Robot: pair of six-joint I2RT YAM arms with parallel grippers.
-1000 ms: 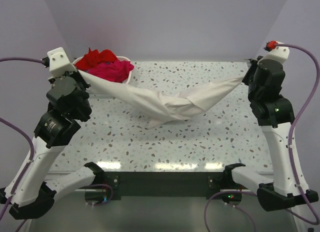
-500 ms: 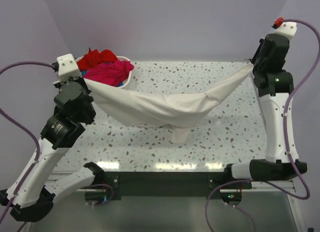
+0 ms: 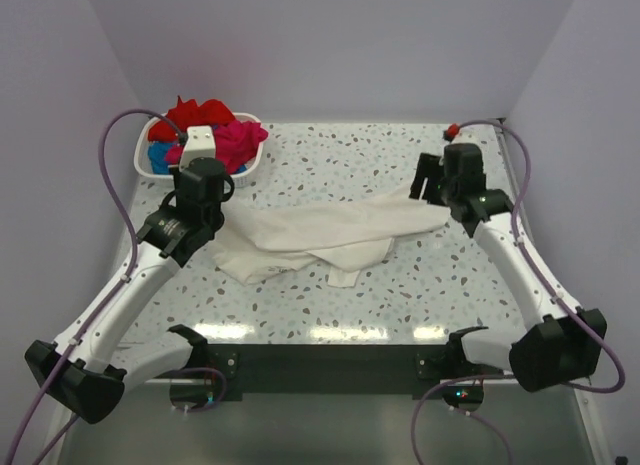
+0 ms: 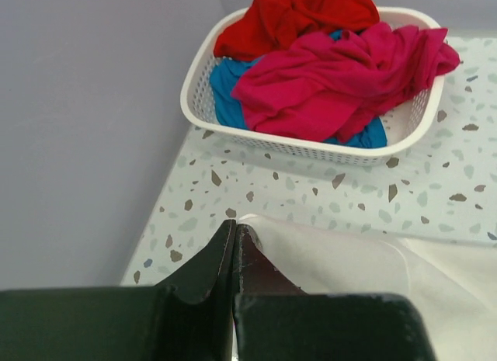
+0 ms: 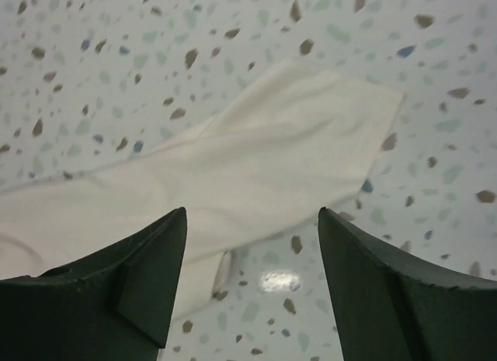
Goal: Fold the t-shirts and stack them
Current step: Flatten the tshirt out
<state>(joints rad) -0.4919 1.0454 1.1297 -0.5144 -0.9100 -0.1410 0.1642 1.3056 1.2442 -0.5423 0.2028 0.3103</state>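
The white t-shirt (image 3: 320,235) lies crumpled across the middle of the table, no print showing. My left gripper (image 3: 210,200) is holding up its left end. In the left wrist view the left gripper (image 4: 233,230) is shut, with the white t-shirt's (image 4: 349,260) edge pinched at its tips. My right gripper (image 3: 428,190) stands open well above the right end. In the right wrist view the right gripper (image 5: 252,221) holds nothing, and the white t-shirt (image 5: 256,159) lies flat on the table below it. Other t-shirts, red (image 4: 295,15), magenta (image 4: 342,74) and blue (image 4: 225,89), fill the basket.
The white slatted basket (image 3: 142,163) stands at the back left corner, just beyond my left gripper, and its near wall (image 4: 311,147) shows in the left wrist view. Purple walls close the table at the left, back and right. Speckled tabletop (image 3: 400,285) lies in front of the shirt.
Both arms came down and inward. The white t-shirt, which hung stretched between them, now lies on the table. The right gripper opened and let go of its end.
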